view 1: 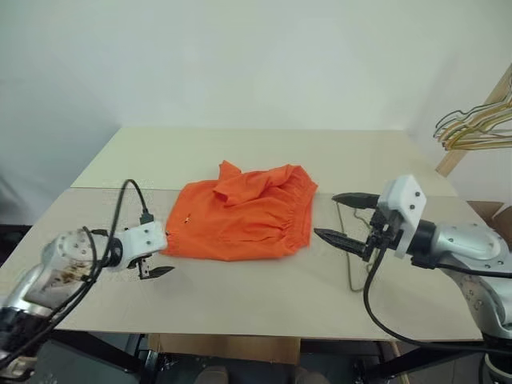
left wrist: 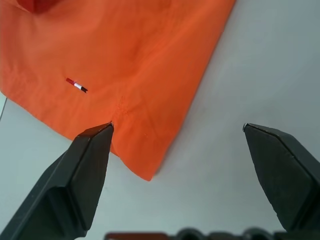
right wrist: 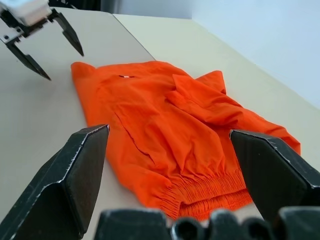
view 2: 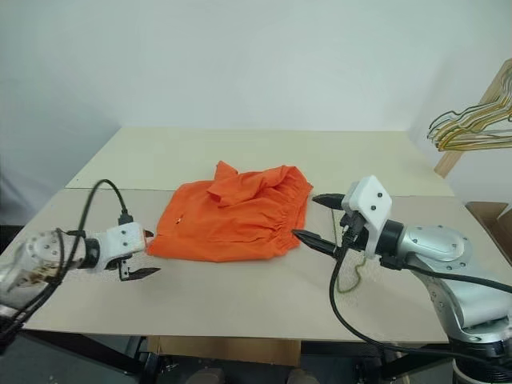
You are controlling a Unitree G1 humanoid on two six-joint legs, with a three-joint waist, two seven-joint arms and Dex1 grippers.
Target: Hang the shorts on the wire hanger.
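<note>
The orange shorts [view 1: 240, 212] lie flat in the middle of the table, elastic waistband toward my right side. My left gripper [view 1: 164, 254] is open and low at the shorts' near left corner. In the left wrist view one finger [left wrist: 85, 170] overlaps the cloth's edge [left wrist: 125, 60], while the other stands over bare table. My right gripper [view 1: 326, 214] hovers open just right of the waistband, pointing at the shorts [right wrist: 165, 130], nothing between its fingers. The thin wire hanger [view 1: 350, 268] lies on the table under and behind the right gripper, mostly hidden by it.
A bunch of gold and silver hangers [view 1: 472, 128] hangs on a slanted wooden rail [view 1: 452, 160] at the far right, off the table. The light table [view 1: 240, 304] has a seam across its middle and bare surface in front of and behind the shorts.
</note>
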